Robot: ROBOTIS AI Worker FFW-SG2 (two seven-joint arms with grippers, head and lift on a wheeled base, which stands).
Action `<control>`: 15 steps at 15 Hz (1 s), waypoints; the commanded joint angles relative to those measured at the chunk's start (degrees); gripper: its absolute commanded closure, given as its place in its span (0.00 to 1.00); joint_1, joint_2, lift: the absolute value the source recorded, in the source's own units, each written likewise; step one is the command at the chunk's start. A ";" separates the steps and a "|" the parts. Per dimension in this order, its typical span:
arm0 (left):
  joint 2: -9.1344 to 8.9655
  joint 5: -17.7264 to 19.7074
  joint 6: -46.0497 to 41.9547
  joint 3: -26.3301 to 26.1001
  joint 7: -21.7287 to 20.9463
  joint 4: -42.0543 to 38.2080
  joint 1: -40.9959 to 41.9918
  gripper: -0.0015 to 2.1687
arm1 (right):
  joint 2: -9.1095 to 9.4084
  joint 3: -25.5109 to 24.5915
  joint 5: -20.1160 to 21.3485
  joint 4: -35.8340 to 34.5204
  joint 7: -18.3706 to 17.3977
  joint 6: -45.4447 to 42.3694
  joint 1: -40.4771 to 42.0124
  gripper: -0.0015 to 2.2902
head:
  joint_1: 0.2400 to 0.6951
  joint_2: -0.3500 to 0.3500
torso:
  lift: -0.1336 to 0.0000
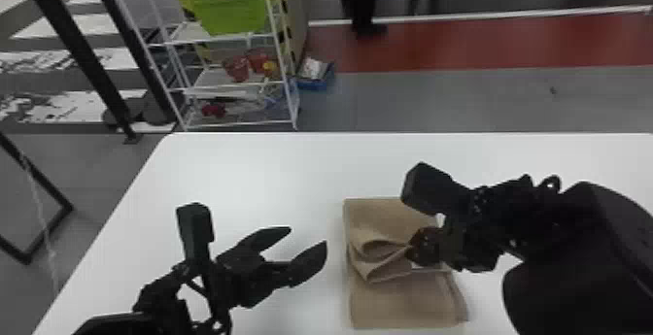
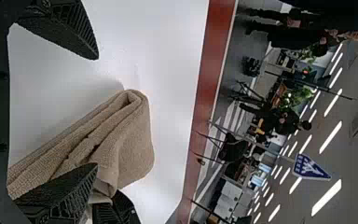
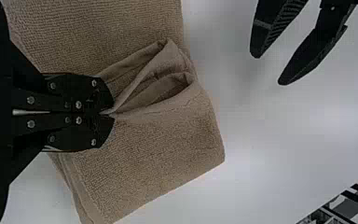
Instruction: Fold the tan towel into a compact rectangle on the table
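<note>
**Right arm looms closest, its gripper clamped on the tan towel**

Nearest my head camera is my right arm (image 1: 578, 242), coming in from the right of the tan towel (image 1: 403, 305) and reaching over it. Its right gripper (image 1: 413, 246) has its jaws pressed together on a pinch of cloth near the towel's middle. On my right wrist view, the right gripper (image 3: 113, 112) grips the gathered tip of a fold, and the layers leading from it bow apart into a small open pocket.

The towel itself lies on the white table (image 1: 243, 164), already folded into a thick, roughly rectangular stack with that one pleat puckered up.

To the towel's left, near it, I have my left gripper (image 1: 307, 237) with its jaws spread wide and nothing between them, tips angled toward the cloth.

Well beyond the towel, off to its left, stands a white rack (image 1: 286, 81) carrying a green bin (image 1: 233, 11). A blue box (image 1: 316, 85) sits on the floor just beside that rack.
</note>
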 commanded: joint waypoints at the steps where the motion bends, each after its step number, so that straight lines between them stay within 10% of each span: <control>1: -0.41 0.00 0.00 0.02 0.03 -0.05 0.24 0.03 | 0.07 0.66 0.16 0.42 0.65 0.67 0.02 0.56 | 1.00 0.73 | 0.08; 7: -0.41 0.00 0.00 0.28 0.12 -0.31 0.41 0.03 | -0.11 1.37 -1.95 -2.84 4.52 6.12 -0.07 0.25 | 1.00 0.75 | 0.08; 15: -0.41 0.00 -0.18 0.19 0.12 -0.40 0.85 0.03 | -0.99 3.21 0.78 -2.84 4.43 4.89 0.81 0.25 | 1.00 0.76 | 0.08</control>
